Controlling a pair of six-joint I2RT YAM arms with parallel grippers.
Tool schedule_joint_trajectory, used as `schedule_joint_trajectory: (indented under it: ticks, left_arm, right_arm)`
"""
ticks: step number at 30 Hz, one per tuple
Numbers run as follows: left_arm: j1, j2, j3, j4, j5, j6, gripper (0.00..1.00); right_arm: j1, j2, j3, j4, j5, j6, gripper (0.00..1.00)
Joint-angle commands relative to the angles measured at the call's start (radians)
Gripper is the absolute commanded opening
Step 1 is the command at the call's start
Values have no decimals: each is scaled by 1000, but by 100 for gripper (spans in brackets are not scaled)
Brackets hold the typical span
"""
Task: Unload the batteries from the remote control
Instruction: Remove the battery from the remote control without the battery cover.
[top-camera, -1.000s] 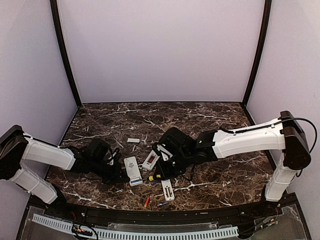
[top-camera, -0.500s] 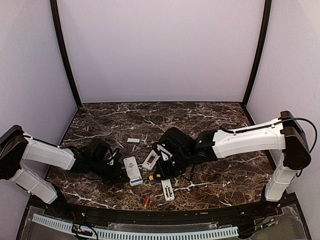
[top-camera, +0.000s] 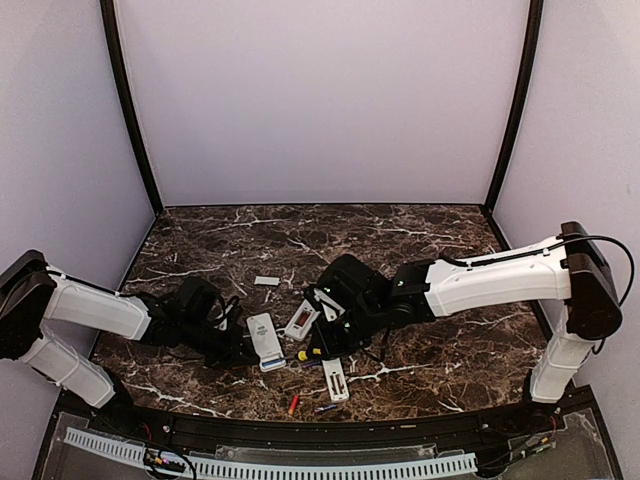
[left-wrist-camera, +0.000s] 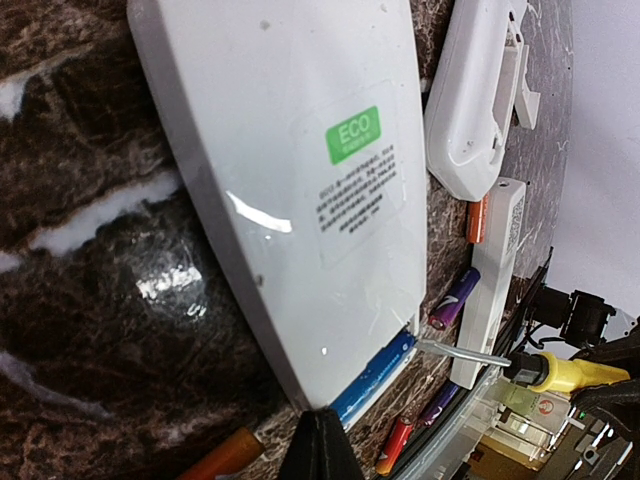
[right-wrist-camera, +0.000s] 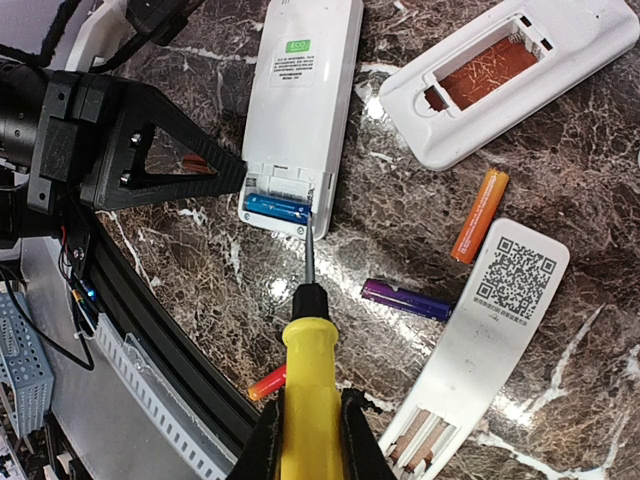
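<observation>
Right wrist view: your right hand (right-wrist-camera: 310, 440) is grasping the screwdriver (right-wrist-camera: 308, 365), prying at the seemingly last seated battery (right-wrist-camera: 277, 208); your clenched left hand (right-wrist-camera: 225, 175) is bracing the remote (right-wrist-camera: 300, 100).

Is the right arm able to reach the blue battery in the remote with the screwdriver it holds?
Probably yes: the screwdriver tip is right beside the exposed blue battery in the remote, with nothing between.

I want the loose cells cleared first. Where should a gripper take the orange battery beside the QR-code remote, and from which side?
Grip the orange battery mid-length across its round sides, coming straight down. It lies flat on the table with bare marble alongside; one end nears the QR-code remote, so avoid that end.
</observation>
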Motion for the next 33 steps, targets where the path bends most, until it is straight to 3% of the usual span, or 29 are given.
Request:
schedule_joint_trajectory:
  ticks: [1,33]
  left_arm:
    - [-11,15,-12,-12,-15,5,0]
    - [-16,16,-11,-4,-13,2,0]
  right_arm:
    - [7,1,23,14,32,7,0]
    - [10,37,30,17,-71,33,0]
